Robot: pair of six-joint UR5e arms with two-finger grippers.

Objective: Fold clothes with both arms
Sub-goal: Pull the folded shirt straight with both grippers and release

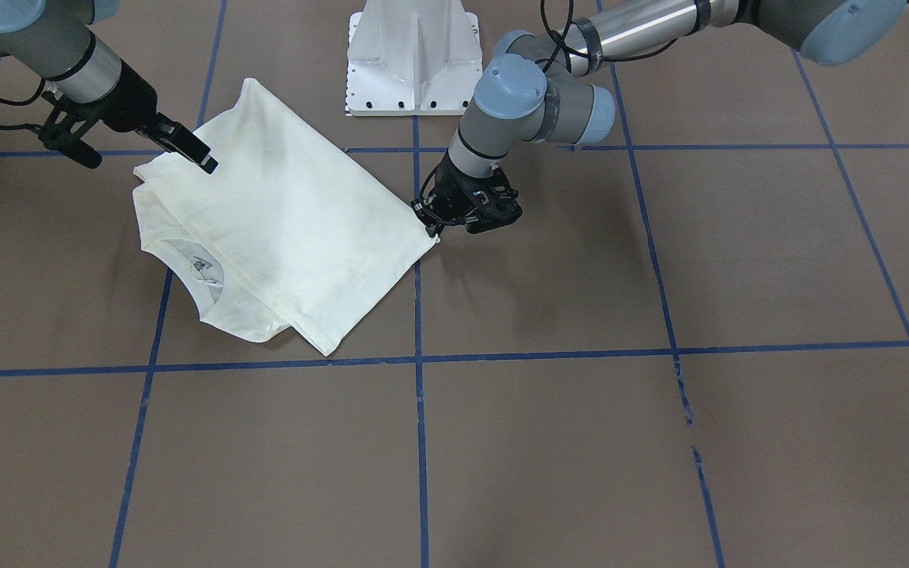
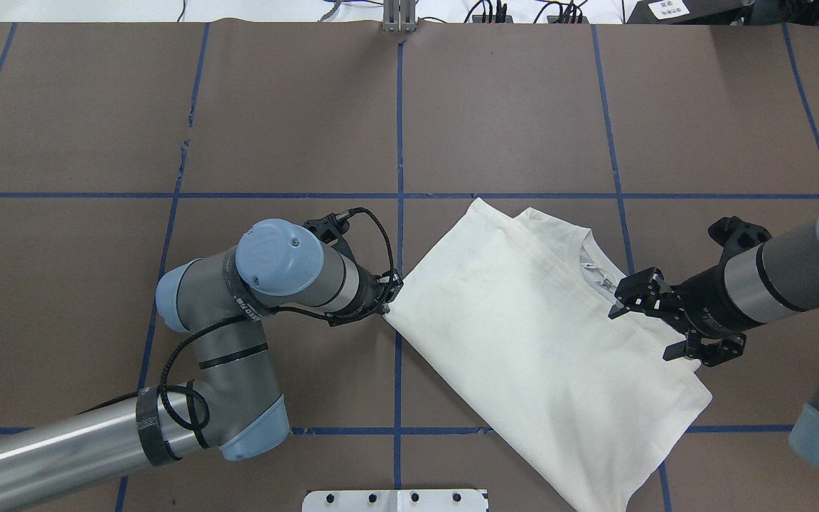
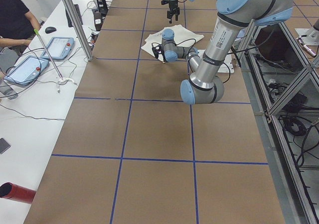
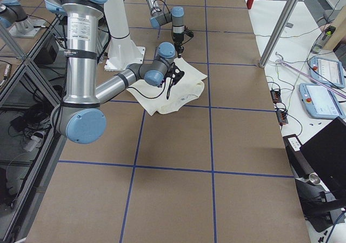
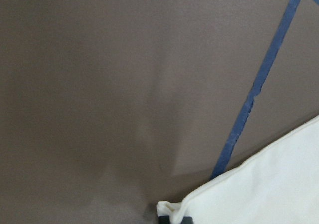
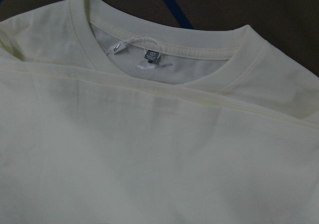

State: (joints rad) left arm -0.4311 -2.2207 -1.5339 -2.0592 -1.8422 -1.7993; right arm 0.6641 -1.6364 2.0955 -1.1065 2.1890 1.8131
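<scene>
The cream shirt [image 1: 289,221] lies folded on the brown table, plain back up, its ribbed neck [image 6: 159,59] with a small label showing at one edge. My left gripper [image 2: 387,304] is low on the table at the shirt's corner [image 5: 172,209] nearest it, shut on that corner. My right gripper [image 2: 617,302] hovers open just above the opposite side of the shirt [image 2: 544,341], near the neck, with nothing between its fingers. The print is hidden.
The white pedestal base [image 1: 413,63] stands just behind the shirt. Blue tape lines [image 1: 420,442] grid the table. Beside the table's left end, a person [image 3: 15,20] sits at a side desk with tablets [image 3: 27,67].
</scene>
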